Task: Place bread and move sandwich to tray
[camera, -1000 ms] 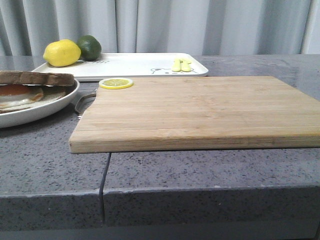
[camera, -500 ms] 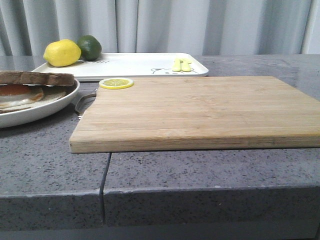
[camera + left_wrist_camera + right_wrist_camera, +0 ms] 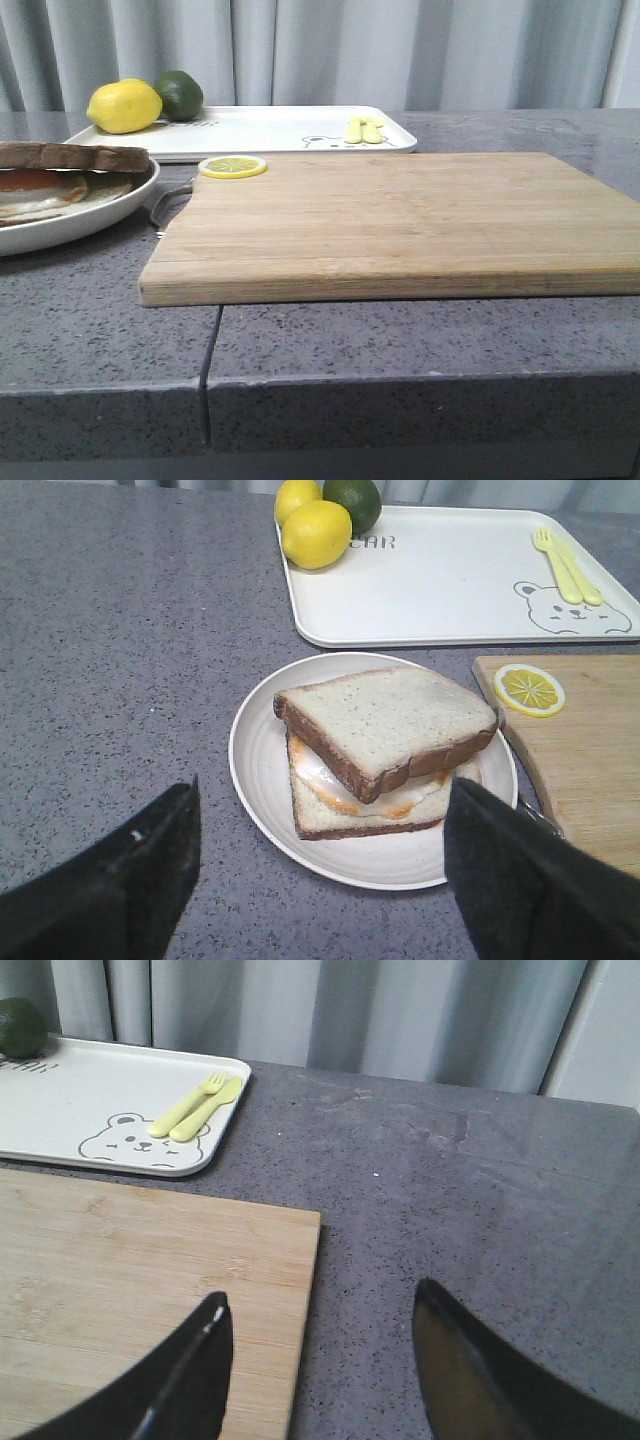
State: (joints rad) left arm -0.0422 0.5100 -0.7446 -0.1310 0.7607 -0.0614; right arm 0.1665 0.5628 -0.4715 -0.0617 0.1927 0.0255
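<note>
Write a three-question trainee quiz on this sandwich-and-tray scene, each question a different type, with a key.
1. True or false: the sandwich already sits on the tray.
2. Multiple choice: the lemon slice lies on
A) the plate
B) the cutting board
C) the tray
3. Fill in: the left pincer is ____, its fingers either side of the plate.

Key:
1. False. It is on the plate, with a bread slice on top.
2. B, at the board's corner nearest the plate.
3. Open and empty. The right pincer is open too, above the board's edge.
</note>
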